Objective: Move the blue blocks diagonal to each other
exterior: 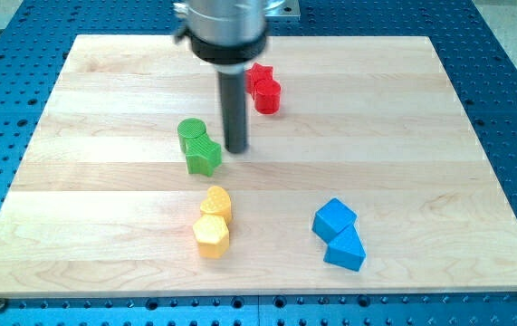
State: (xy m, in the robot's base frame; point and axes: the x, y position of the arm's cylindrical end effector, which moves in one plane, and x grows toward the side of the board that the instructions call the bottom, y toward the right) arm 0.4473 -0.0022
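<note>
While unlabelled, blue cube [334, 219] touching blue wedge [346, 248].

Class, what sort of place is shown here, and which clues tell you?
Likely a robotics lab bench: a wooden board on a blue perforated metal table, my tip beside the green blocks.

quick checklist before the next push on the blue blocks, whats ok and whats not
1. Both blue blocks in view: blue cube and blue triangular block: ok.
2. Blue blocks already diagonal: touching, one above the other with slight offset: cannot tell.
3. My tip near the blue blocks: beside the green star block instead: not ok.
4. Path toward the blues free of the yellow blocks: ok.
5. Blues on the wooden board: ok.
</note>
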